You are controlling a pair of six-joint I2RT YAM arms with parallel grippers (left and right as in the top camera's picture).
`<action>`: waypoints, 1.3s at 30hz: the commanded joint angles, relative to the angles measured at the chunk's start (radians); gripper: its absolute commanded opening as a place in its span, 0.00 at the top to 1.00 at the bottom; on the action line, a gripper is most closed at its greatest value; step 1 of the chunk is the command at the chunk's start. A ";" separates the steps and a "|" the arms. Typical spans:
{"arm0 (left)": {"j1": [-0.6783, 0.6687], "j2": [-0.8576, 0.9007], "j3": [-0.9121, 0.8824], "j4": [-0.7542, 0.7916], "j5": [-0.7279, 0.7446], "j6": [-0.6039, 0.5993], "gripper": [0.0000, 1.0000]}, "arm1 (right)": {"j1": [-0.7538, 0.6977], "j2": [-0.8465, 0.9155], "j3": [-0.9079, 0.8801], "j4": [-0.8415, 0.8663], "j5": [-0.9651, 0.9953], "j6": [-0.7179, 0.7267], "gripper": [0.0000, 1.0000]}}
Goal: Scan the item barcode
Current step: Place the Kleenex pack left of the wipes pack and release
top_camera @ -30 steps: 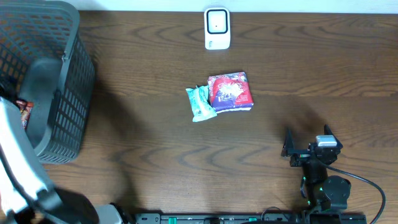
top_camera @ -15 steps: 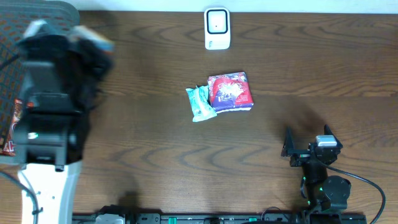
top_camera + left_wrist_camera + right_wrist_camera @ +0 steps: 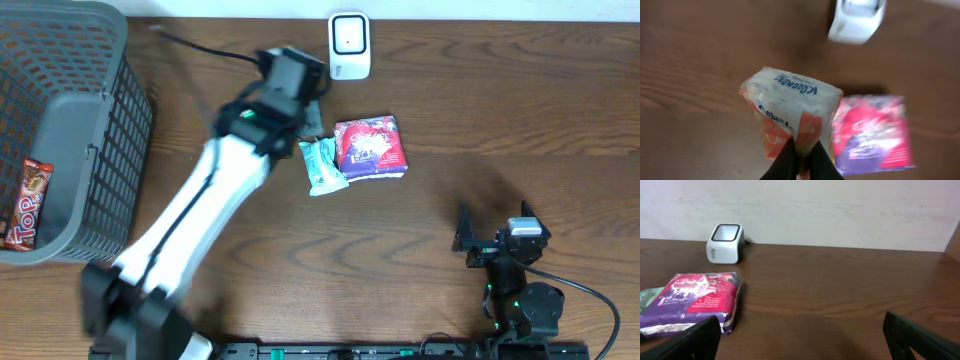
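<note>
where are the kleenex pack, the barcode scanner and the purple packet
Kleenex pack (image 3: 790, 104), left wrist view, white wrapper under the logo
barcode scanner (image 3: 349, 46), overhead view, middle of its white face
purple packet (image 3: 694, 301), right wrist view, middle of its top face

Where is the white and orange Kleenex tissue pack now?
Left wrist view: the left pincer holds the white and orange Kleenex tissue pack over the wooden table, short of the white box-shaped scanner, beside the purple plastic packet.

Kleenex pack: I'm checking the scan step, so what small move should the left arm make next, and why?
Probably bring the Kleenex pack over the scanner, barcode toward its window. The left gripper is shut on the pack, which hangs short of the scanner, and no barcode shows in the wrist view.
</note>
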 commanded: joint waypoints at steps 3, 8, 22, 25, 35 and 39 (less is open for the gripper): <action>-0.007 0.193 -0.002 -0.008 -0.039 0.099 0.93 | 0.013 -0.006 -0.002 -0.004 0.001 -0.008 0.01; -0.009 0.318 -0.002 -0.031 -0.055 0.083 0.92 | 0.013 -0.006 -0.002 -0.004 0.001 -0.008 0.01; -0.011 0.346 -0.002 0.121 0.238 0.057 0.83 | 0.013 -0.006 -0.002 -0.003 0.001 -0.008 0.01; -0.007 0.346 0.011 0.121 0.216 0.094 0.58 | 0.013 -0.006 -0.002 -0.004 0.001 -0.008 0.01; 0.055 0.132 0.207 -0.028 -0.087 0.188 0.35 | 0.013 -0.006 -0.002 -0.004 0.001 -0.008 0.01; 0.138 -0.019 0.216 0.009 -0.177 0.188 0.26 | 0.013 -0.006 -0.002 -0.004 0.001 -0.008 0.01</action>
